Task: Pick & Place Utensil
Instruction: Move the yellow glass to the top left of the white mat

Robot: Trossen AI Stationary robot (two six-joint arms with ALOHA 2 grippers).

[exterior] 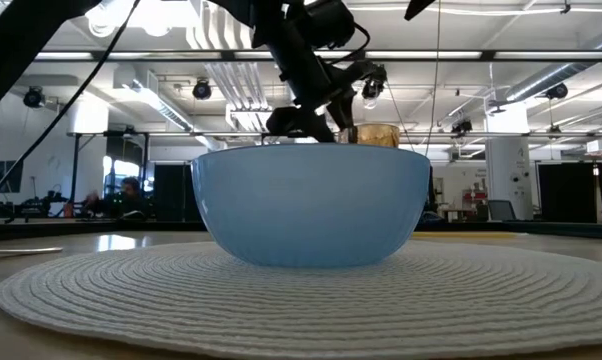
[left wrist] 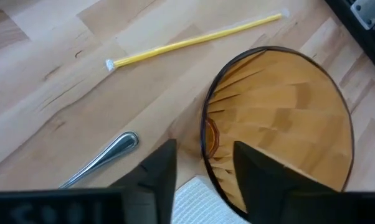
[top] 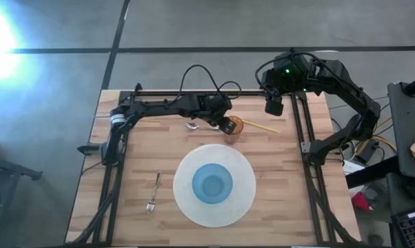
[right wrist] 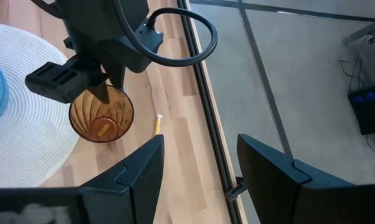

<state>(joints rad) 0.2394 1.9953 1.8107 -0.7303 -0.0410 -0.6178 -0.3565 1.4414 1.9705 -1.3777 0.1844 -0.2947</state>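
Where straw (left wrist: 194,41) lies, beside cup (left wrist: 281,124)

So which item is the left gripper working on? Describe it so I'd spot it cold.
Start at the white round mat with the blue bowl. Just beyond the mat's far edge stands an amber ribbed cup, its rim between the fingers of the left gripper. It is the only see-through upright thing; the spoon and yellow stick beside it lie flat.

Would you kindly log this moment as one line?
left gripper: fingers astride cup rim | right gripper: open, waiting at table's far edge | fork: untouched
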